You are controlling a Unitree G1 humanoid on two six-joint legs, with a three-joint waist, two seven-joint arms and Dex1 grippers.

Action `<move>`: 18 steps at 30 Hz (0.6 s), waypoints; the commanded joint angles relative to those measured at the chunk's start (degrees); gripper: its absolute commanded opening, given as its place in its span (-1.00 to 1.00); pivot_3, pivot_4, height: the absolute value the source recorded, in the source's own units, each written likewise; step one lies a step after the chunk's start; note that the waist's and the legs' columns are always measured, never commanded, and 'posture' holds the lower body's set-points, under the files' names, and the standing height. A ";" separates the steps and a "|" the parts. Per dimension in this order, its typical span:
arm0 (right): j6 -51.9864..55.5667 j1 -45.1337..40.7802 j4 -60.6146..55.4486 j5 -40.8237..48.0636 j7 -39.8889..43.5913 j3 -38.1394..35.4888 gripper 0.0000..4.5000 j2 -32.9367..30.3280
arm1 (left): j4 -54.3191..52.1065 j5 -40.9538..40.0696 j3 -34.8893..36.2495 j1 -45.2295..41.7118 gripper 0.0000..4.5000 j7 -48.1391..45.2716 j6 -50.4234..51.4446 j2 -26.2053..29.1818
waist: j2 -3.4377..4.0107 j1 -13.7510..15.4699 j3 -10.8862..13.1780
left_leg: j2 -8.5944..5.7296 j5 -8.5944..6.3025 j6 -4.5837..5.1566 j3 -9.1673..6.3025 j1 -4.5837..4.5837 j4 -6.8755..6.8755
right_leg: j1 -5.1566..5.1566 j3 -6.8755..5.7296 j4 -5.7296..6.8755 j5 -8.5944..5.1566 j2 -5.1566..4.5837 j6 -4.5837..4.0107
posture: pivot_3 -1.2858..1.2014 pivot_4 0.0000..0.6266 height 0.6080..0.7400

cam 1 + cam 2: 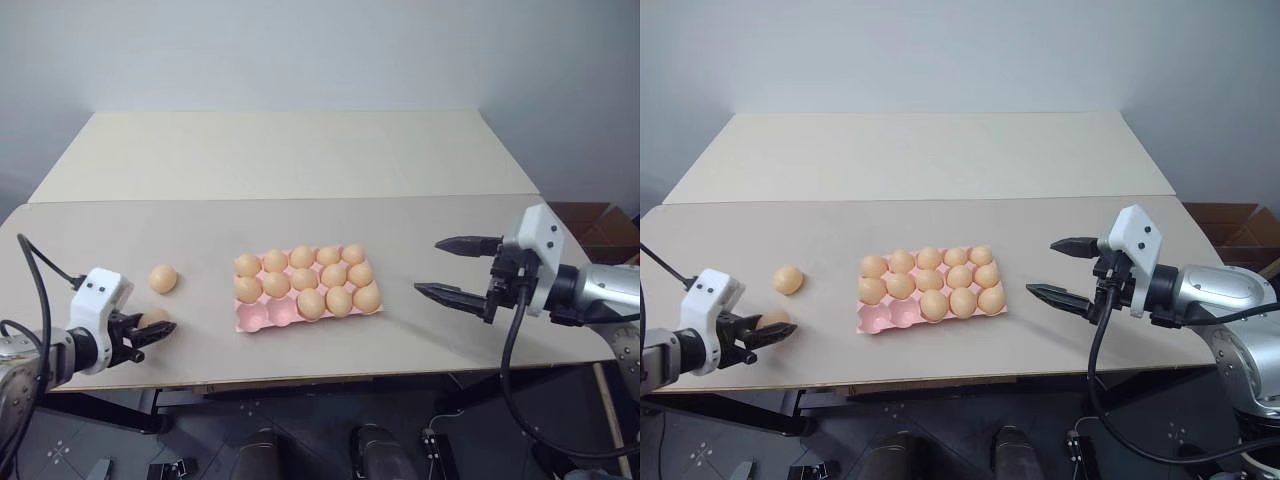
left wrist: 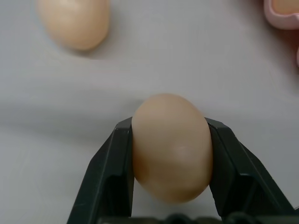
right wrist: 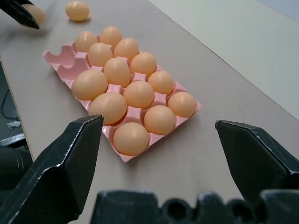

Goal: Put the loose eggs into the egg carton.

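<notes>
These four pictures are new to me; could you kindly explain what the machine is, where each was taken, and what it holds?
It is a two-armed humanoid robot. The two wide pictures come from cameras in its head, looking down over a beige table. The two close-ups come from cameras on its wrists. On the table sits a pink egg carton with thirteen eggs and two empty cups at its near left end. The left claw is shut on one loose egg; another loose egg lies nearby. The right claw hangs open, holding nothing.
</notes>
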 commanded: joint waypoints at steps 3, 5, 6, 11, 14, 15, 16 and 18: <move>0.25 -1.05 -2.05 1.98 -1.30 -2.14 1.00 -0.59 | 1.59 -1.53 4.60 -1.51 -0.17 -8.53 -6.67 3.64 | 0.00 0.02 0.00 | 0.00 0.00 0.00 0.03 -0.02 0.00 | -0.01 0.00 -0.01 0.00 0.00 0.00 | 0.03 -0.52 1.00; 0.41 -0.65 -2.60 2.54 -1.98 -2.43 1.00 -0.32 | 3.46 -0.86 4.51 -1.82 -0.17 -14.64 -12.40 6.04 | 0.00 0.03 0.00 | 0.00 0.00 0.00 0.06 -0.01 0.00 | -0.02 0.01 -0.01 -0.01 -0.01 -0.01 | 0.03 -0.52 1.00; 0.50 -0.63 -2.80 2.69 -2.31 -2.36 1.00 -0.23 | 4.38 -0.64 4.40 -1.95 -0.17 -16.70 -14.32 6.84 | 0.00 0.05 0.00 | 0.01 0.00 0.00 0.06 -0.03 0.00 | -0.03 -0.01 -0.01 -0.01 0.00 -0.02 | 0.03 -0.52 1.00; 0.11 0.79 -4.61 3.49 -4.23 -2.65 1.00 0.92 | 13.53 -0.01 0.32 -7.98 -0.17 -33.33 -32.04 7.59 | 0.00 0.23 0.00 | 0.01 0.00 0.00 0.13 -0.03 0.00 | -0.06 0.00 0.00 -0.03 -0.01 -0.04 | 0.03 -0.52 1.00; -0.28 1.36 -5.42 3.69 -5.19 -2.35 1.00 1.71 | 18.60 1.16 -6.26 -15.76 -0.17 -38.57 -37.59 5.76 | 0.01 0.79 0.00 | -0.01 0.00 0.00 0.14 -0.05 0.02 | -0.04 -0.03 0.00 -0.02 0.00 -0.03 | 0.03 -0.52 1.00; -0.36 1.43 -5.64 3.76 -5.52 -2.33 1.00 1.94 | 19.92 1.82 -9.01 -18.89 -0.17 -39.39 -38.43 4.73 | 0.01 0.89 0.00 | -0.01 0.00 0.00 0.15 -0.06 0.03 | -0.03 -0.02 0.00 -0.02 -0.01 -0.03 | 0.03 -0.52 1.00; -0.41 1.47 -5.78 3.81 -5.76 -2.31 1.00 2.04 | 20.96 2.33 -10.87 -21.04 -0.17 -39.98 -39.03 4.04 | 0.00 0.93 0.00 | -0.02 0.00 0.00 0.16 -0.06 0.04 | 0.01 -0.02 -0.03 -0.01 -0.02 -0.01 | 0.03 -0.52 1.00; -0.53 1.49 -5.93 3.70 -6.26 -2.33 1.00 2.18 | 22.40 4.34 -16.49 -25.92 -0.17 -42.00 -40.53 1.99 | 0.00 0.79 0.00 | -0.03 0.00 0.01 0.16 -0.10 0.07 | 0.05 -0.02 -0.08 0.05 0.00 0.08 | 0.03 -0.52 1.00</move>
